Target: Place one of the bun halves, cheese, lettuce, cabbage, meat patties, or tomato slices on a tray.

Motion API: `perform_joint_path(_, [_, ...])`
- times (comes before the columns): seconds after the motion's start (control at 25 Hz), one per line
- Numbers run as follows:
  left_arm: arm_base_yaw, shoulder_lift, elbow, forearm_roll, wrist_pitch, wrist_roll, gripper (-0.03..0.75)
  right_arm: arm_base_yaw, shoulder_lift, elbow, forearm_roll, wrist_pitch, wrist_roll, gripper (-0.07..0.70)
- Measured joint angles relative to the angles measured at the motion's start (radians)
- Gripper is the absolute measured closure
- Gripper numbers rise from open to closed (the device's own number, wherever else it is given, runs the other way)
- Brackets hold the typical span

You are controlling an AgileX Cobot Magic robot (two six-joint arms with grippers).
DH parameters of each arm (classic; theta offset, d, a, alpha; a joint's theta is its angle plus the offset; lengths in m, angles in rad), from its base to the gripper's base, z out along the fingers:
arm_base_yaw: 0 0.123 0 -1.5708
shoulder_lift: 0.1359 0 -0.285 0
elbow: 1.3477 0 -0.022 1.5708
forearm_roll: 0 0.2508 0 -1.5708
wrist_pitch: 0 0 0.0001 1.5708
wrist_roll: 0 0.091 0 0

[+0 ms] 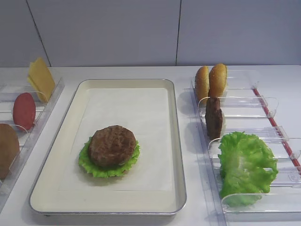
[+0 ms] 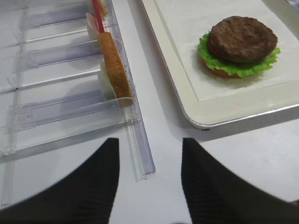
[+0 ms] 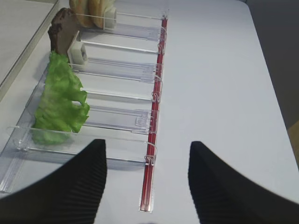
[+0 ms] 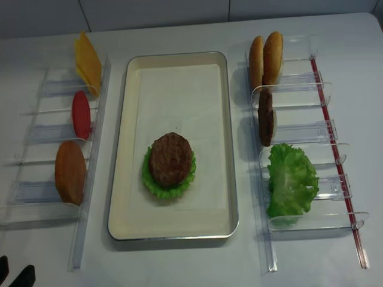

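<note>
On the cream tray lies a stack: a meat patty on lettuce on a bun half. The right rack holds two upright bun halves, a standing patty and lettuce. In the left rack stand the cheese, a tomato slice and a bun half. No cabbage is in view. My left gripper is open and empty over the table by the left rack's near end. My right gripper is open and empty at the right rack's near end.
Clear plastic racks flank the tray, one on the left and one on the right. A red strip runs along the right rack's outer side. A grey wall closes the back of the white table.
</note>
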Motion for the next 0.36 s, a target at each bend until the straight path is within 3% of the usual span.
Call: perform_joint_path(0.36, [0.000, 0.000, 0.000, 0.000, 0.000, 0.000, 0.422, 0.000, 0.000, 0.000, 0.000, 0.000, 0.000, 0.215])
